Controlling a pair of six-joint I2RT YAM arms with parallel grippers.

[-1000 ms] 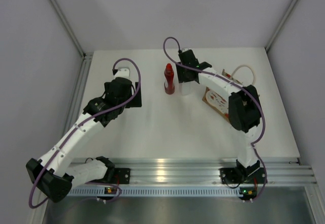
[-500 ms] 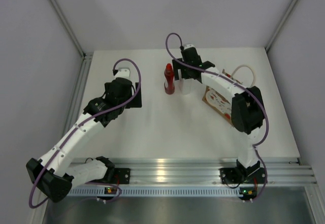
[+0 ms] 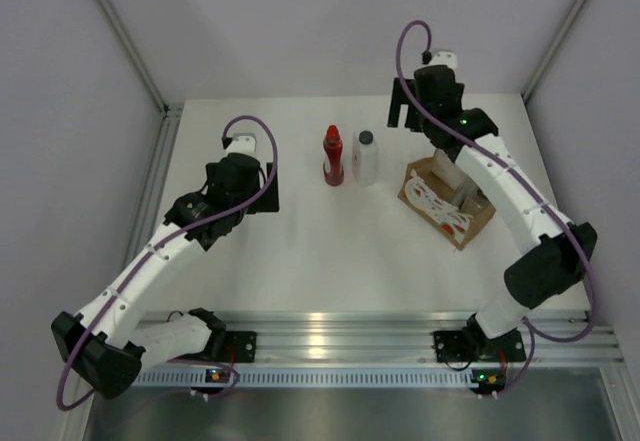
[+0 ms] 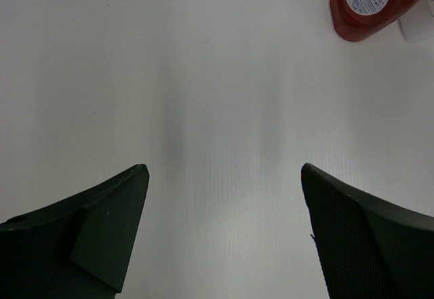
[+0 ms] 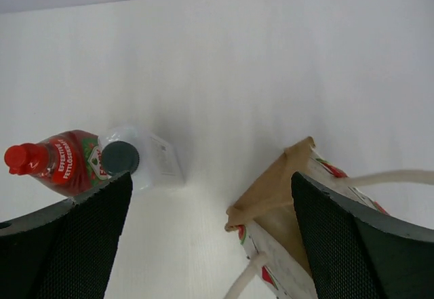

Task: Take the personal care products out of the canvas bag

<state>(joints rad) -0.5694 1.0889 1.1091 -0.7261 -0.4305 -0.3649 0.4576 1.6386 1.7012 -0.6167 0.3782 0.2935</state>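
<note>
Top external view: red bottle and white bottle stand left of the canvas bag. Right gripper wide, empty. Soft bag likely sags; brace its rim.

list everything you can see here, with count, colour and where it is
red bottle: one, red with a red cap, standing at the far middle of the table
white bottle: one, whitish with a dark cap, standing close beside the red bottle on its right
canvas bag: one, tan with a white-and-red print and a cream handle, right of the bottles, mouth open; what is inside is too unclear to tell
table: one, white, under everything
left gripper: one, black fingers, open and empty, over bare table left of the red bottle
right gripper: one, black fingers, open and empty, raised at the far right, looking down on the bottles and the bag
</note>
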